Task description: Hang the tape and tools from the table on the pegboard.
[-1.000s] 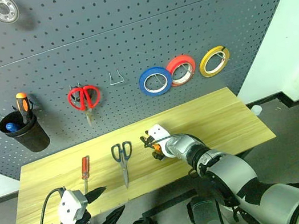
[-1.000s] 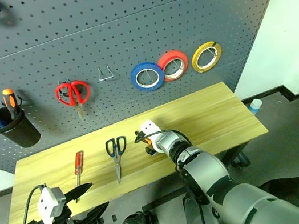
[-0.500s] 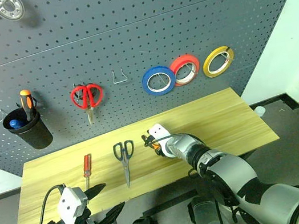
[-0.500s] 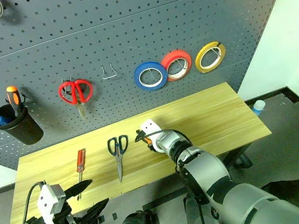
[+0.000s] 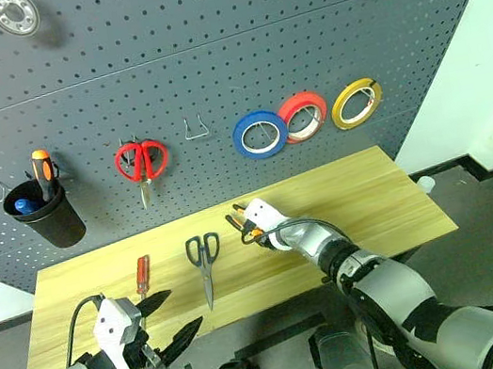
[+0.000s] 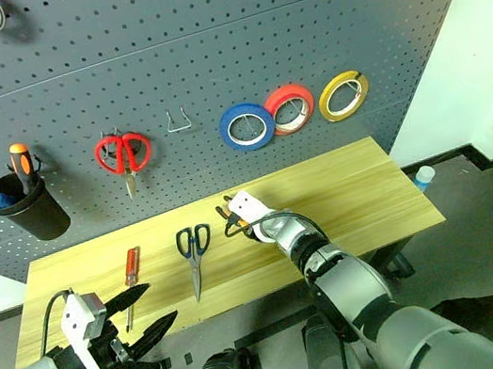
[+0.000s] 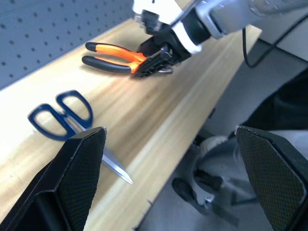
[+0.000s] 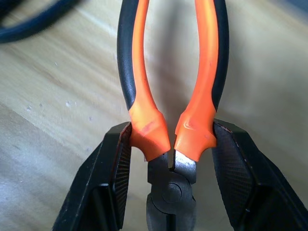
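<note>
The right gripper [image 8: 171,159] pinches the pliers [image 8: 168,72] between its fingers [image 8: 113,178]; the left gripper [image 5: 170,322] hangs spread wide.

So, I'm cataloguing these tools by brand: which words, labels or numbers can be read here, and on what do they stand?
None can be read.
pliers: plain orange-and-black handles, no print.
scissors: no mark on the handles.
red-handled screwdriver: too small to tell.
tape rolls on the pegboard: no lettering legible.

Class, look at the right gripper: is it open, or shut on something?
Shut on the pliers. In the right wrist view the right gripper has both black fingers pressed against the orange handles near the pivot.
</note>
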### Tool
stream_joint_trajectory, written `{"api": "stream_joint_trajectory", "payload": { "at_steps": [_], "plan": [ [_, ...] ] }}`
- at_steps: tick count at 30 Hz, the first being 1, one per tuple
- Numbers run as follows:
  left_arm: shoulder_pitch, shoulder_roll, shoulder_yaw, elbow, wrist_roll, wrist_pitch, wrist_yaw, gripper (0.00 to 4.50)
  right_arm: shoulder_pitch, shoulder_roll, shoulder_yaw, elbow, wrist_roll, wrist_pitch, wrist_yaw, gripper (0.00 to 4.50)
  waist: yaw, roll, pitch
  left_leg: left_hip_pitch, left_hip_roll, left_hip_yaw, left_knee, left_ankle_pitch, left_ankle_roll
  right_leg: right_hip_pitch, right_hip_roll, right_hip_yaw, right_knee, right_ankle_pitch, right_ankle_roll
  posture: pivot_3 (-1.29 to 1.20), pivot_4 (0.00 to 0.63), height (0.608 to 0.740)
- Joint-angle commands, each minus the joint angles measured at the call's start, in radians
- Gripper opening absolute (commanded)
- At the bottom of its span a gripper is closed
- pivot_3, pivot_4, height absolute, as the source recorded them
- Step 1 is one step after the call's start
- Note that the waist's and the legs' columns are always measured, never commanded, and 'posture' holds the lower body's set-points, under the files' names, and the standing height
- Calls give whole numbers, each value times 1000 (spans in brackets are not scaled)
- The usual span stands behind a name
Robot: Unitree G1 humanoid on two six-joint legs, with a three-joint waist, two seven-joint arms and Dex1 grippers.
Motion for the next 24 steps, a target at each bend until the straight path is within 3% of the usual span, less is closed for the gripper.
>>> {"api": "stream_joint_trajectory", "payload": {
  "at_steps": [1,5,10,24],
  "plan": [
    [-41,-13,-11,28,15,-39,10,4500,57,-26,39,-225,-6,-72,64,2100,0,-1,-2,0,0,0,0,0,0,0,0,0,0,0,0,-104,0,739],
    [-85,-35,-24,61,25,-62,23,4500,186,-105,56,-511,14,-137,143,2100,3,-4,-5,0,0,0,1,1,-2,1,0,0,0,0,0,-102,0,739],
    [-99,-63,-20,79,17,-91,41,4500,251,-167,52,-708,62,-198,230,2100,3,-9,-10,0,0,1,1,1,-3,1,0,0,0,0,0,-100,0,739],
    [-171,-172,73,138,-9,-213,147,4500,159,-142,-24,-891,298,-311,361,2100,19,-13,-15,1,1,1,2,2,-4,3,0,0,0,1,-1,-80,0,739]
  ]
}}
